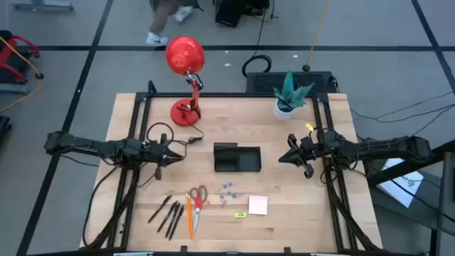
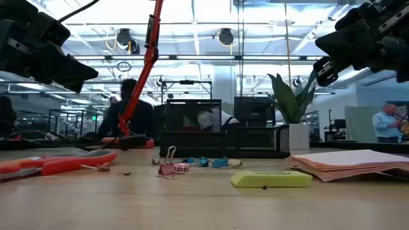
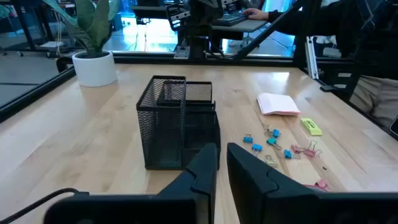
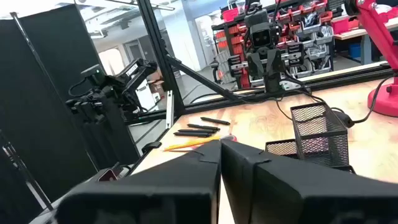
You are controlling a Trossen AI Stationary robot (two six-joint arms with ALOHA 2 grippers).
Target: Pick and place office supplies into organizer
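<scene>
The black mesh organizer stands at the table's middle, between my two grippers. My left gripper hovers slightly open to its left, pointing at it, nothing between its fingers. My right gripper hovers shut to its right. Along the near edge lie black pens, orange pencils, red-handled scissors, small blue clips, a yellow piece and a pink sticky-note pad. All lie flat on the wood.
A red desk lamp stands at the far left, its cable trailing toward my left arm. A potted plant and a black box sit at the far right. Pink clips lie among the blue ones. People show beyond the table.
</scene>
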